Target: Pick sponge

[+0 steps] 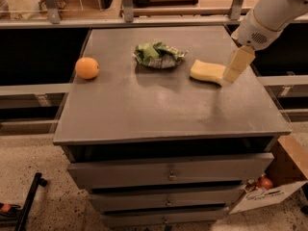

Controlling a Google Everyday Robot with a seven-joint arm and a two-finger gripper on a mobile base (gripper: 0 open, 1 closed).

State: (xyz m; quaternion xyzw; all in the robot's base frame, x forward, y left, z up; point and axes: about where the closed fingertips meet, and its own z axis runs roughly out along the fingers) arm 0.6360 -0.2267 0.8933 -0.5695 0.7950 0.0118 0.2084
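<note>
The sponge (207,71) is a pale yellow block with wavy edges, lying on the right part of the grey cabinet top (159,109). My gripper (237,65) hangs from the white arm at the upper right, its pale yellow blocky fingers pointing down. It stands just over the sponge's right end and overlaps that end in view.
A round orange fruit (87,68) lies at the left of the top. A crumpled green bag (158,55) lies at the back middle, left of the sponge. Drawers front the cabinet below. A cardboard box (284,182) stands on the floor at the lower right.
</note>
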